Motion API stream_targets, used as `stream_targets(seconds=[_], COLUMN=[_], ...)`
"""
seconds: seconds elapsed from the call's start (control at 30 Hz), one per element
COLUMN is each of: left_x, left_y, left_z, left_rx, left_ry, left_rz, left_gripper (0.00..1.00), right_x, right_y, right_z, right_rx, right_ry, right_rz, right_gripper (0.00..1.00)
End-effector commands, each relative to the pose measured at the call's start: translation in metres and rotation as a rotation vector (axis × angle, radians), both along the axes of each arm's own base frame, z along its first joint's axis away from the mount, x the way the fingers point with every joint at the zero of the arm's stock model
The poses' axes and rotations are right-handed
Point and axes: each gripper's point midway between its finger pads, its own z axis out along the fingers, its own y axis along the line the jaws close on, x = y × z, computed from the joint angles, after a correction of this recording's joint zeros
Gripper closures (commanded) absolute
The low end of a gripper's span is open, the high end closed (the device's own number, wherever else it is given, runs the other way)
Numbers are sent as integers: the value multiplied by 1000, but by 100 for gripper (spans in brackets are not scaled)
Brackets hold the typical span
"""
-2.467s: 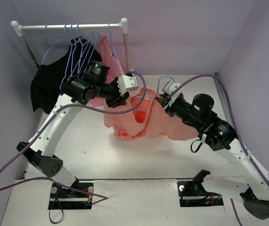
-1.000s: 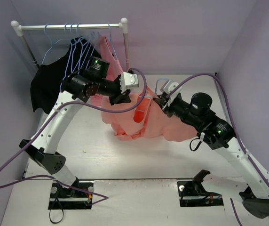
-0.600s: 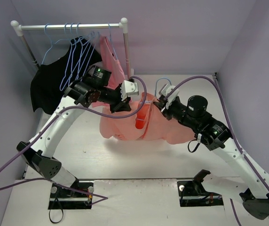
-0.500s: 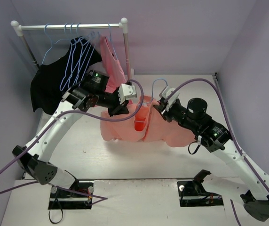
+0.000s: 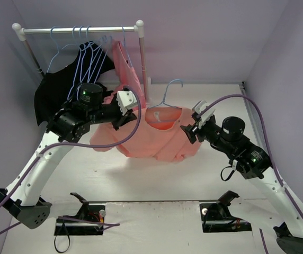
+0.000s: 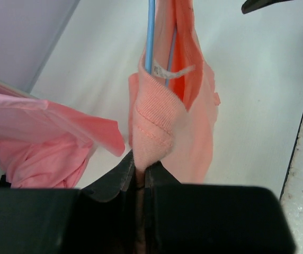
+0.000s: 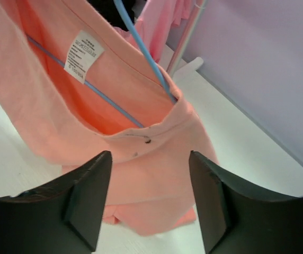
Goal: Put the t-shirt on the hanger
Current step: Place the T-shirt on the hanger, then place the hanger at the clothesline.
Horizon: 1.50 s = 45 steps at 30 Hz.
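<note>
Since half a second ago my left arm has swung back toward its own side, pulling the t-shirt (image 5: 159,138) out of its bunch into a spread shape. The left gripper (image 6: 141,165) is pinched tight on a fold of the shirt's shoulder. The hanger (image 7: 141,53) runs down into that fold, but I cannot tell whether the wire itself is in the pinch.

My right gripper (image 7: 149,164) has let go and backed off. Its fingers are spread wide, just short of the collar and touching nothing. From above, the hook now rises clear out of the neck opening, with the blue bar crossing inside below the label (image 7: 82,55).

I judge the threading essentially done: the shirt sits on the hanger, its hem low over the table (image 5: 141,180). What remains is hanging the shirt on the rack (image 5: 80,30) where the spare hangers (image 5: 82,53) wait.
</note>
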Motion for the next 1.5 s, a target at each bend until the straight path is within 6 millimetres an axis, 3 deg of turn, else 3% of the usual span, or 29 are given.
stream_targets(seconds=[0.0,0.2,0.27,0.37,0.43,0.53,0.77,0.97,1.1,1.27,1.47], left_x=[1,-18,-28,-26,-19,-7,19,45,44,43,62], left_y=[-1,9,16,26,37,52,79,121,155,178,159], left_z=[81,152,186,210,216,205,151,114,110,107,110], left_rx=[-165,-277,-346,-406,-425,-405,-324,-243,-223,-194,-172], left_ry=[-183,-295,-331,-330,-328,-290,-155,-141,-172,-201,-204], left_rz=[12,13,36,114,204,326,586,888,1065,1189,1166], left_gripper=[100,100,100,100,100,100,100,100,100,100,100], right_x=[4,0,-7,-13,-15,-12,3,9,9,11,12], right_y=[-17,-46,-55,-66,-70,-73,-71,-68,-67,-65,-63], right_z=[74,145,178,205,211,207,175,155,147,142,137], right_rx=[99,191,239,280,287,284,247,224,216,210,204], right_ry=[-138,-256,-311,-356,-370,-358,-297,-260,-247,-236,-227], right_rz=[-89,-212,-231,-260,-273,-300,-347,-356,-354,-349,-346], right_gripper=[40,37,36,35,33,31,24,20,18,17,16])
